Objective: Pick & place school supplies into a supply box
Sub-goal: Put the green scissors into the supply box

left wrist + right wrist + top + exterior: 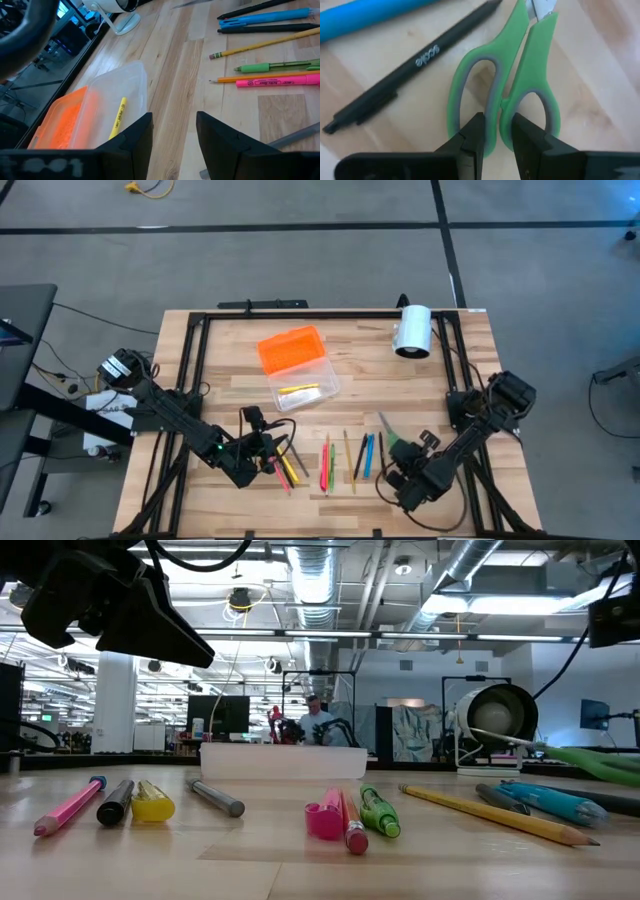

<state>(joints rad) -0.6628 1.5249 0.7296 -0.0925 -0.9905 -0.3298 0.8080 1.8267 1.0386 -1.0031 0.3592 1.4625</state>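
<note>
While its two dark fingers pinch the inner handle bars of the green scissors (505, 95) just above the table, the right gripper (497, 131) sits beside a black pen (415, 67). Farther off, the left gripper (172, 135) stands spread near the open supply box (300, 375).

Wooden slat counter (230, 370) carrying everything. Clear supply box (303, 387) sitting near the centre, one yellow pen (298, 389) lying inside, its orange lid (291, 348) lying beside it toward the far edge. White cylinder (412, 330) lying near the far right corner. Pens and pencils (345, 458) lying in a loose row along the near edge, green-handled scissors (395, 439) held in the air by the right gripper at the row's right end.
</note>
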